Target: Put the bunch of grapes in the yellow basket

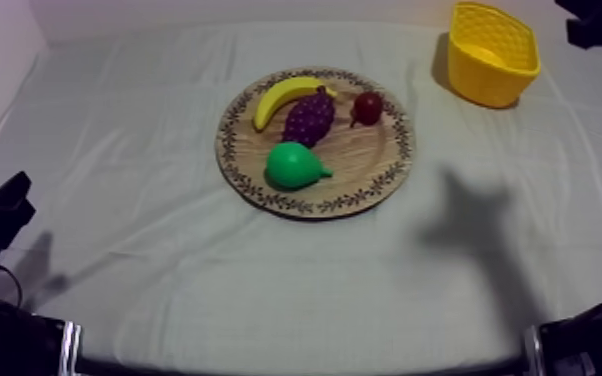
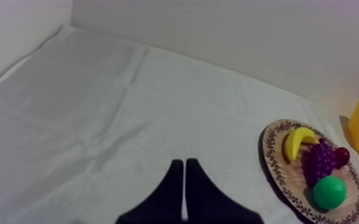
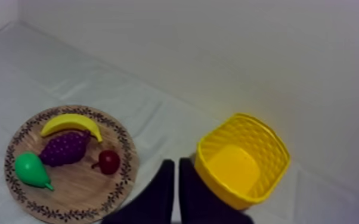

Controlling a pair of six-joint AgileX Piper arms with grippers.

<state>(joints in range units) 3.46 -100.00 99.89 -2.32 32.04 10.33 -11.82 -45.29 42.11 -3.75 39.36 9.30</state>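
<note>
Table: you've got a grey-white cloth covering the whole thing, with a dark arm shadow at about 4 o'clock from the board.
Wooden board: the round wooden board with the patterned rim sits mid-table and all four fruits are on it.
Yellow basket: the yellow basket stands upright at roughly 2 o'clock from the board in the top view, well apart from it.
Left gripper: your left gripper has its fingers pressed together into a narrow wedge and grips nothing. It's over bare cloth, out at about 8 o'clock from the board.
Right gripper: your right gripper is the same deal, fingers together with nothing in them. Its tips are well above the height of the basket's rim.
Banana: the banana is at 11 o'clock on the board, touching the grapes.
Bunch of grapes: the bunch of grapes lies at 12 o'clock on the board, between banana and red fruit, so not in the basket.
Pear: the pear is at 7 o'clock on the board.
Small red fruit: the small red fruit is at 2 o'clock, near the rim.
</note>
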